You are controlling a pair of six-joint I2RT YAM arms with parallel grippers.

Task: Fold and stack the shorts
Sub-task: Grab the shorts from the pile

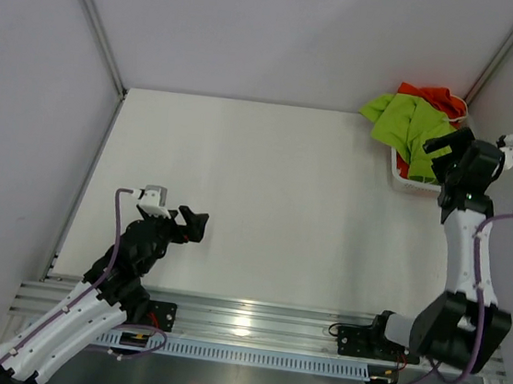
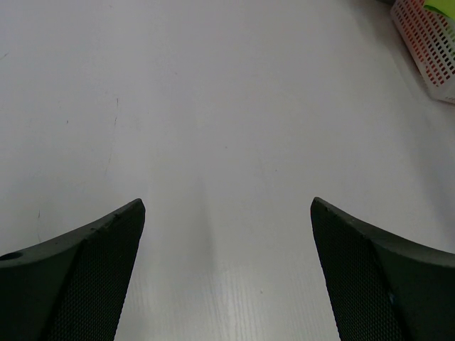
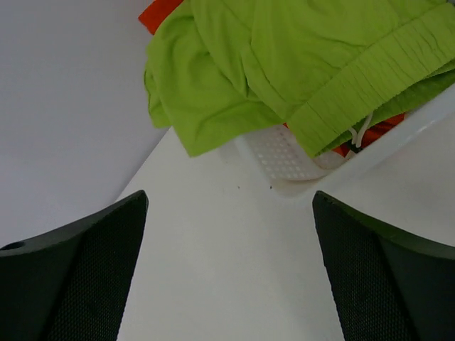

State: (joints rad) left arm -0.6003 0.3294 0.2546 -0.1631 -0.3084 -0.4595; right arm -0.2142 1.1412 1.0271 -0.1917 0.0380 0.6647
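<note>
**Both grippers spread wide, shorts heaped in the basket**

Top view: the white table carried a mesh basket in its far corner, at about 2 o'clock. The lime green shorts lay heaped over it, spilling past the rim toward 9 o'clock. The orange-red shorts showed under and behind them, at 12 o'clock of the heap. The right gripper hung close over the basket's 4 o'clock edge, its jaws apart and holding nothing. The left gripper sat near the table's 8 o'clock side, well apart from the basket – released, empty, and pointing toward 3 o'clock.

Left wrist view: two dark fingers stood at the lower corners, far apart, with only bare table between them. A corner of the basket showed at 1 o'clock, with orange-red visible through the mesh and a sliver of green on top.

Right wrist view: the fingers were spread just as wide, with nothing between them. The lime green shorts filled the upper part from 11 to 2 o'clock, their ribbed waistband lying just inside the basket's rim. A white drawstring hung below the waistband – whose pair it belonged to could not be told. Orange-red cloth showed at 11 o'clock and beneath the waistband.
</note>
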